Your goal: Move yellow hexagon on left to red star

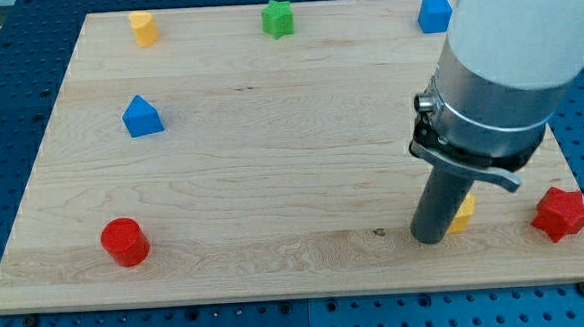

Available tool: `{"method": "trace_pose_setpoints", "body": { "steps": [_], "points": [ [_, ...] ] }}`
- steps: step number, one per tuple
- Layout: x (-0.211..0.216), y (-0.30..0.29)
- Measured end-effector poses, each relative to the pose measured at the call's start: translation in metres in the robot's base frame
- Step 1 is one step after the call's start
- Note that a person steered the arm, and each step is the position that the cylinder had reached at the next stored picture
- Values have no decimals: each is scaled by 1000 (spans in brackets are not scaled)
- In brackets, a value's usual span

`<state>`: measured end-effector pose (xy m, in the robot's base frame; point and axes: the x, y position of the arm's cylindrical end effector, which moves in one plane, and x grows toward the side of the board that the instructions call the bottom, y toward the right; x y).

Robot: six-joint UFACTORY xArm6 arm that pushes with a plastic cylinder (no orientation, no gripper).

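— Tip [431, 240] location? Hand state?
— Touching small yellow block [463, 215] from view's left, shape mostly hidden. Red star-shaped block [561, 213] just right, apart, on pale wooden surface [272, 165]. Hand: visible, can't tell if open or closed.

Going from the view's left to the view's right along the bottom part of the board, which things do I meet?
Red cylinder → my tip → yellow block, touching the rod's right side and partly hidden → red star.
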<state>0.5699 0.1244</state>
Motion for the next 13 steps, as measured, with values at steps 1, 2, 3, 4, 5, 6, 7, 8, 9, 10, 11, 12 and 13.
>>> {"method": "trace_pose_setpoints", "body": {
  "steps": [1,2,3,4,5,6,7,8,9,10,11,12,13],
  "points": [
    [-9,-1],
    [-21,-1],
    [-21,-1],
    [-17,-1],
    [-32,-7],
    [-47,11],
    [-27,19],
    [-23,19],
    [-14,24],
    [-10,24],
    [-10,37],
    [-4,39],
    [2,39]
  ]
}}
